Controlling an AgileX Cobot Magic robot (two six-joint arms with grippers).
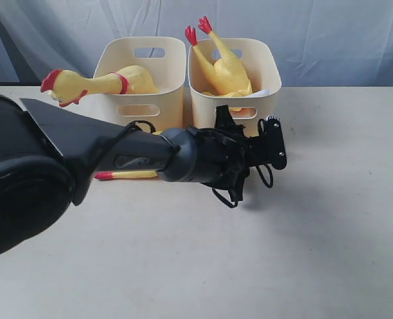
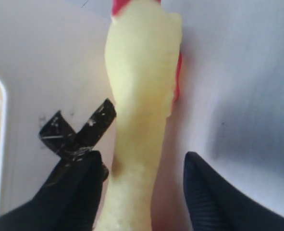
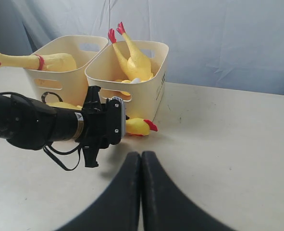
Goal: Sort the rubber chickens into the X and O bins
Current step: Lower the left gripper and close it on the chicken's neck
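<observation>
A pale table (image 1: 316, 252) carries the scene, with the black left arm (image 1: 83, 146) reaching in from 9 o'clock across its middle. Two cream bins stand side by side at 12 o'clock. The left bin (image 1: 173, 100) holds the first chicken (image 1: 110, 83), its head hanging over the rim toward 9 o'clock. The right bin (image 1: 268, 80) holds the second chicken (image 1: 226, 70), red feet up toward 11 o'clock. The third chicken (image 1: 133, 175) lies on the table at the bins' 6 o'clock side, between the half-open fingers (image 2: 79, 192) of the left gripper (image 2: 142, 154). The right gripper (image 3: 141, 156) is pinched closed and empty. A black tape X (image 2: 77, 132) shows beside the third chicken.
</observation>
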